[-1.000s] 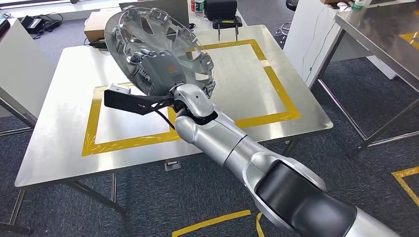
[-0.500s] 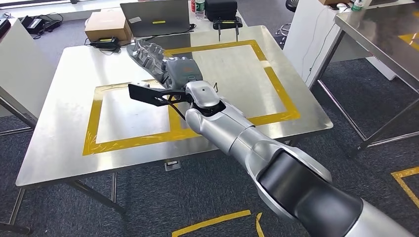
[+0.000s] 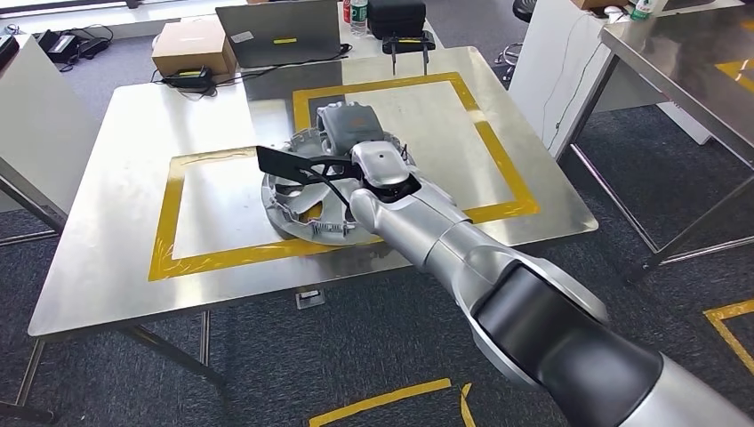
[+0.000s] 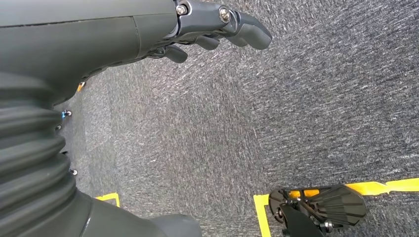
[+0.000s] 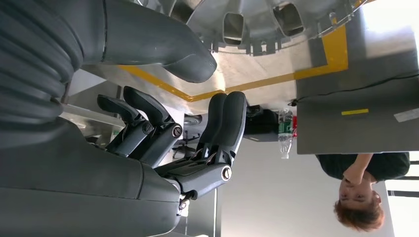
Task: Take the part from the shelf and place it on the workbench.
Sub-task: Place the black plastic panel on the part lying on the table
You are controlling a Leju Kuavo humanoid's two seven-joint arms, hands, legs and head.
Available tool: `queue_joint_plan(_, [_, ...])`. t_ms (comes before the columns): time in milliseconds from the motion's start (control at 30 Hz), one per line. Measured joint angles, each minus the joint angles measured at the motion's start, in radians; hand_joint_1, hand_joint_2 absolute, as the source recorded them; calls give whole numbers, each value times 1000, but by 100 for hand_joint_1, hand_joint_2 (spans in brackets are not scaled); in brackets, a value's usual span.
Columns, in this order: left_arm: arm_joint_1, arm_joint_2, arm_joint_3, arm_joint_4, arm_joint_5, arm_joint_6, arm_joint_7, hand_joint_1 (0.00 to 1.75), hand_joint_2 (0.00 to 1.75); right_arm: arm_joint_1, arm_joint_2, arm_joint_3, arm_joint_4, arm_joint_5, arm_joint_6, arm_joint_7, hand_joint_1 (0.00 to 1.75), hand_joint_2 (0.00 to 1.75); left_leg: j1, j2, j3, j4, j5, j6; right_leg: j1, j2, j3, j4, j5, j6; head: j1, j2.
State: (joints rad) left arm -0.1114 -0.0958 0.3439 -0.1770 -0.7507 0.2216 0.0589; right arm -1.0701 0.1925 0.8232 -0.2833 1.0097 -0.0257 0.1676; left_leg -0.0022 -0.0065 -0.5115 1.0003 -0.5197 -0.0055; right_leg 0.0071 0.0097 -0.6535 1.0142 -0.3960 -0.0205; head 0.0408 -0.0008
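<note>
Head view: one round silver part (image 3: 302, 200) is lying flat on the tabletop (image 3: 116, 222), its ribbed inner side facing up, so its axis is pointing upward; being a disc, it is showing no long axis.
Part position: it is resting near the middle of the tabletop, closer to the near edge than the far one, overlapping the yellow tape (image 3: 498, 169) where the two taped squares are meeting.
Right hand: the right hand (image 3: 348, 129) is hovering over the far rim of the part; in the right wrist view the fingers (image 5: 225, 123) are standing apart from the thick thumb with nothing between them, so the hand is wide and holding nothing.
Left hand: the left hand (image 4: 148, 29) is hanging over grey carpet, its fingers loosely curled and holding nothing; whether they are closed I cannot tell.
Count on the far edge: one laptop (image 3: 280, 34), one cardboard box (image 3: 191, 44) and one black case (image 3: 397, 16) are sitting along the far side of the tabletop.
Person: one person (image 5: 368, 187) in a dark top is sitting beyond the tabletop in the right wrist view.
</note>
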Motion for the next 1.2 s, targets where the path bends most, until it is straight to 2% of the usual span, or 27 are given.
queue_joint_plan(133, [0,0,5,0,1,0,-1,0,175,0,-3,0,2,1,4,3,0,0,0,0,0,0,0,0,0,0,0,0,0,0,0,0])
queue_joint_plan(233, [0,0,9,0,4,0,-3,0,175,0,-5,0,4,2,7,2,0,0,0,0,0,0,0,0,0,0,0,0,0,0,0,0])
queue_joint_plan(367, [0,1,15,0,10,2,-9,0,0,0,-8,0,5,0,0,-6,0,0,0,0,0,0,0,0,0,0,0,0,0,0,0,0])
queue_joint_plan(767, [-1,0,16,0,-2,-3,-8,0,0,-2,-6,-17,1,-10,-70,-69,0,0,0,0,0,0,0,0,0,0,1,0,0,0,0,0])
queue_joint_plan(1200, [-1,0,16,0,-3,-3,-7,0,0,-10,-2,-21,-5,-10,-81,-71,0,0,0,0,0,0,0,0,0,0,1,0,0,0,0,0])
